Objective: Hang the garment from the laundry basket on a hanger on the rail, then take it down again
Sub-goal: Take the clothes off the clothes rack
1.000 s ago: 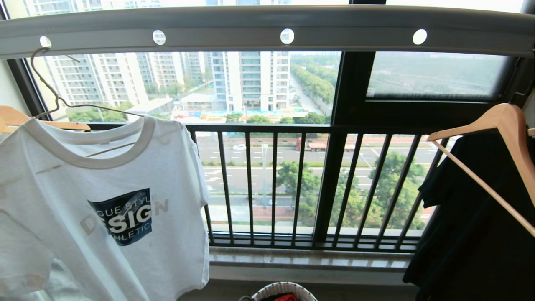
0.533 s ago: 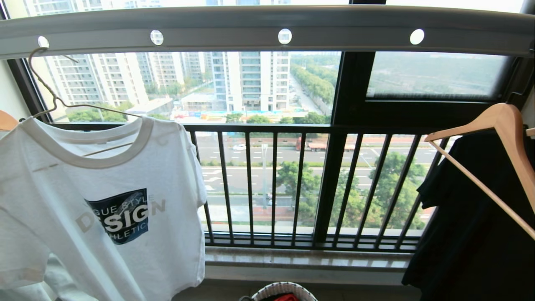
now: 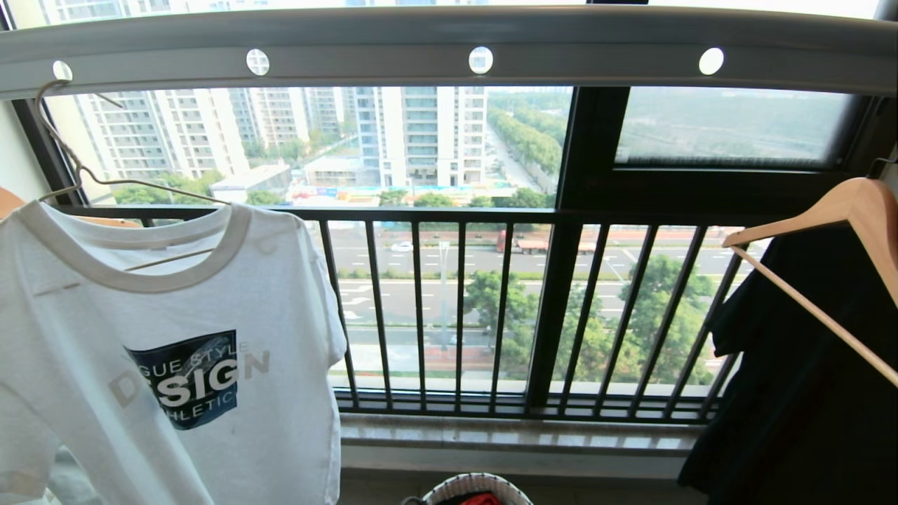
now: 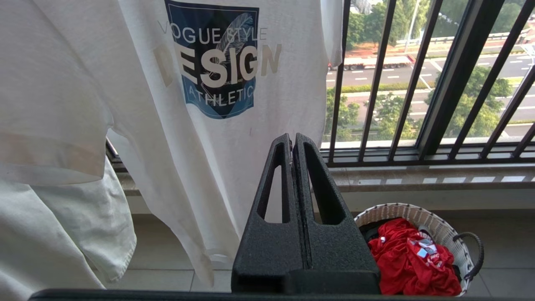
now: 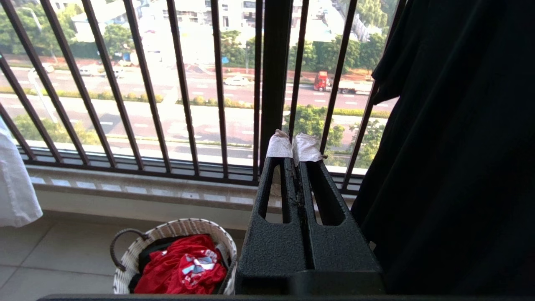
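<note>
- The white T-shirt point(image 3: 161, 337) hangs on a thin cream wire hanger point(image 3: 105, 184) at the left end of the grey perforated rail point(image 3: 393, 43), the hanger's long hook passing through the leftmost visible hole.
- Its dark blue shield logo point(image 4: 215, 62) reads "VOGUE STYLE", "DESIGN" and "ATHLETIC", the large word running past both sides of the shield onto the white cloth.
- The tip of a light wooden hanger point(image 3: 8, 202) shows just behind the shirt's shoulder at the left edge of the head view.
- A pale green-grey garment point(image 4: 54, 234) hangs beside and partly behind the shirt, below its sleeve, in the left wrist view.
- The left gripper point(image 4: 292, 140), fingers pressed together and holding nothing, sits just in front of the shirt's lower hem without touching it.
- On the tiled floor below the window sill stands the small white woven laundry basket point(image 5: 138, 251) with dark loop handles, holding a red garment with white and blue print point(image 5: 179, 263); the writing on it cannot be read.
- The right gripper point(image 5: 294, 148), fingers together and empty, with white tape wrapped on its tips, is above the basket's right side, beside a black garment point(image 3: 807, 379).
- That black garment hangs behind a bare, thick wooden hanger point(image 3: 842, 210) at the rail's right end.
- Behind everything runs the black barred window railing point(image 3: 456, 308).
</note>
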